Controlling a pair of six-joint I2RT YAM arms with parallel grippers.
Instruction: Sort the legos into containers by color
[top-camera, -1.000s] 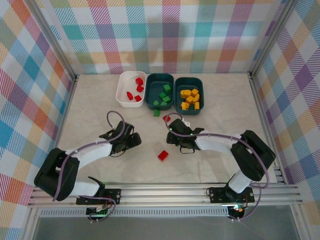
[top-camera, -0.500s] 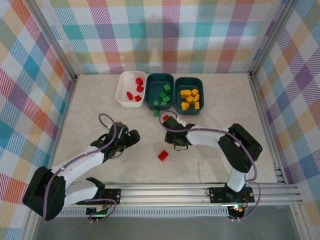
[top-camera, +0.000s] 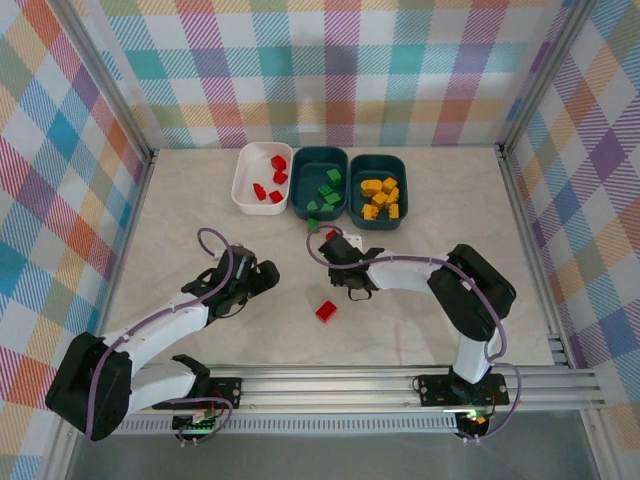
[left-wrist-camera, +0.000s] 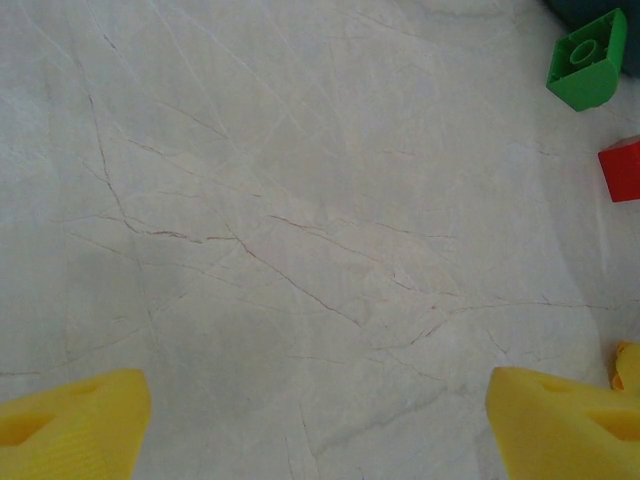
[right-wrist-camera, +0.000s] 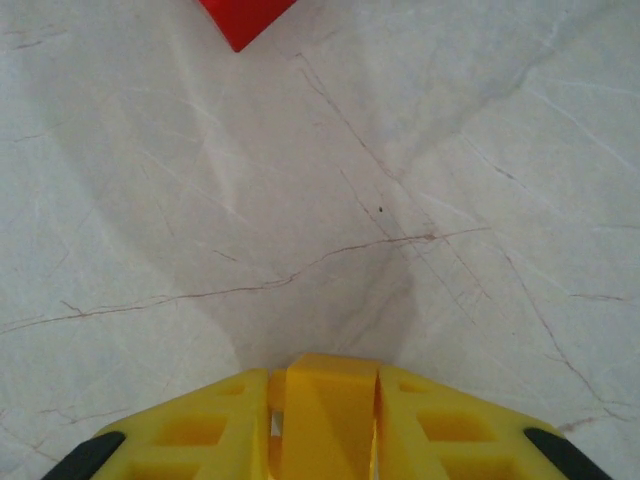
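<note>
the right gripper (right-wrist-camera: 330, 385) is pinched tight on a small yellow brick (right-wrist-camera: 330, 410) — on its wrist camera the brick sits wedged between the two yellow fingers (right-wrist-camera: 200, 435), low over the marble-look table (right-wrist-camera: 420, 200). a red brick (right-wrist-camera: 245, 15) lies just ahead, clear of the fingers. from overhead that gripper (top-camera: 337, 250) is near the middle of the table, on the near side of the bins, with the same red brick (top-camera: 331, 235) right at its tip.

the left gripper (left-wrist-camera: 315, 430) is spread wide with nothing in it, only bare table between its fingers (left-wrist-camera: 70, 420). ahead of it and to one side, a loose green brick (left-wrist-camera: 588, 60) sits by a dark bin corner, and the red brick (left-wrist-camera: 622, 168) is just nearer than that. seen from above, the left gripper (top-camera: 265, 272) is off to the left of the other one, well apart.

along the far side three bins stand in a row, side by side: a white bin (top-camera: 240, 180) holding red bricks (top-camera: 278, 163), a middle teal bin (top-camera: 310, 165) holding green bricks (top-camera: 328, 192), and a right teal bin (top-camera: 403, 185) holding yellow bricks (top-camera: 380, 195). the loose green brick (top-camera: 313, 225) lies just in front of the middle bin — and a second red brick (top-camera: 326, 311) lies alone, nearer the arm bases.
</note>
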